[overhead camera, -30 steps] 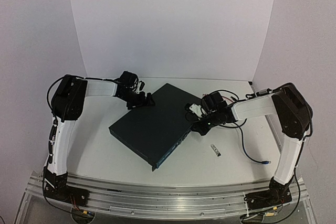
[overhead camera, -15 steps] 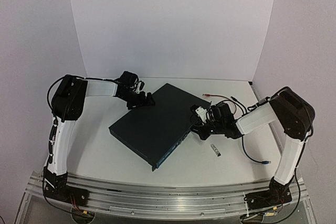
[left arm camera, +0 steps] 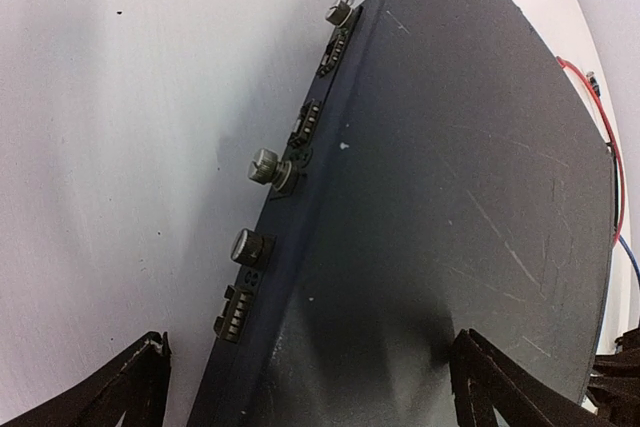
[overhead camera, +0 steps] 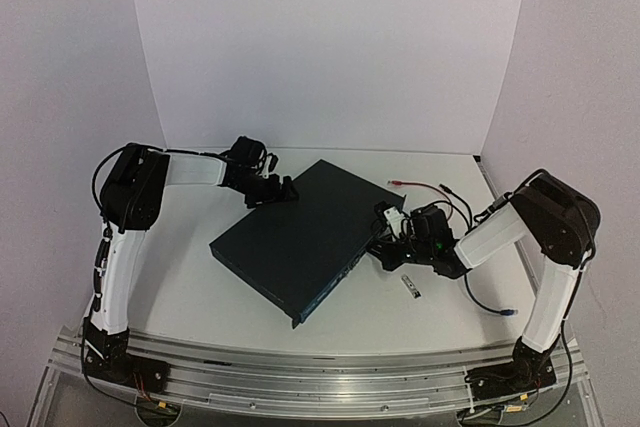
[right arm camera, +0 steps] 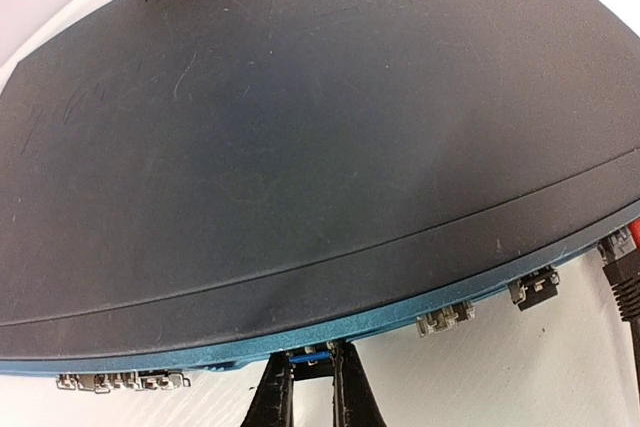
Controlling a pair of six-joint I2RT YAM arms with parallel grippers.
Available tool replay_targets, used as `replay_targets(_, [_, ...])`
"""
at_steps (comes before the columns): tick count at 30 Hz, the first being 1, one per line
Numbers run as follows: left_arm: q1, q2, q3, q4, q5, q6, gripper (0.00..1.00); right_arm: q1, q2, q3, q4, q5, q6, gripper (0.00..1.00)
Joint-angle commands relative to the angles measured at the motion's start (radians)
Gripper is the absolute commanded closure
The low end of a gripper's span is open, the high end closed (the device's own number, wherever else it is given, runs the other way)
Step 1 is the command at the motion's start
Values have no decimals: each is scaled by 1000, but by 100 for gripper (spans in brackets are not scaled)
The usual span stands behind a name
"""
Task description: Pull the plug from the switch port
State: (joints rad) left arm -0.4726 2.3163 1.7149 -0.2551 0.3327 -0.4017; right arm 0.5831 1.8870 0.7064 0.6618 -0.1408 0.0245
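The switch [overhead camera: 295, 242] lies flat and slanted on the table, a dark blue-black box. In the right wrist view its blue port edge [right arm camera: 480, 292] runs across the frame. My right gripper [right arm camera: 312, 365] is at that edge, shut on a small blue plug [right arm camera: 312, 354] that sits against the port face. In the top view the right gripper [overhead camera: 376, 250] meets the switch's right-hand edge. My left gripper [overhead camera: 276, 190] stands open at the far edge; its fingers [left arm camera: 130, 387] straddle the switch's back face [left arm camera: 300, 137], one over the table, one over the top.
A red cable [overhead camera: 420, 185] lies behind the right arm, and its plug [right arm camera: 625, 272] sits at the port edge's right end. A blue cable [overhead camera: 490, 305] trails toward the near right. A small silver part [overhead camera: 409, 285] lies on the table [overhead camera: 200, 297] beside the right gripper.
My right wrist and forearm have swung nearer and lower while the fingers stay at the port edge. The left arm has hardly moved, and the switch has barely shifted.
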Motion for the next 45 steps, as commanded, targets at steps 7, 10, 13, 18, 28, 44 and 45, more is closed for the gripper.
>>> replay_targets(7, [-8,81,18,-110,-37,-28,3,-25,8,-99,-13,43,120,89])
replay_targets(10, [-8,97,36,-133,-40,-25,3,-25,19,-114,-12,48,120,89])
replay_targets(13, [-7,101,40,-141,-43,-22,3,-25,23,-131,-9,47,128,87])
replay_targets(18, [-7,95,34,-144,-43,-9,3,-25,-2,-139,-9,20,120,74])
replay_targets(28, [-7,91,33,-132,-23,4,3,-25,-114,-72,-142,-25,216,50])
replay_targets(44, [-7,59,-2,-80,-6,3,3,-25,-144,287,-769,-75,16,49])
replay_targets(45, [-7,60,2,-80,-6,3,3,-25,-135,295,-776,-76,-5,49])
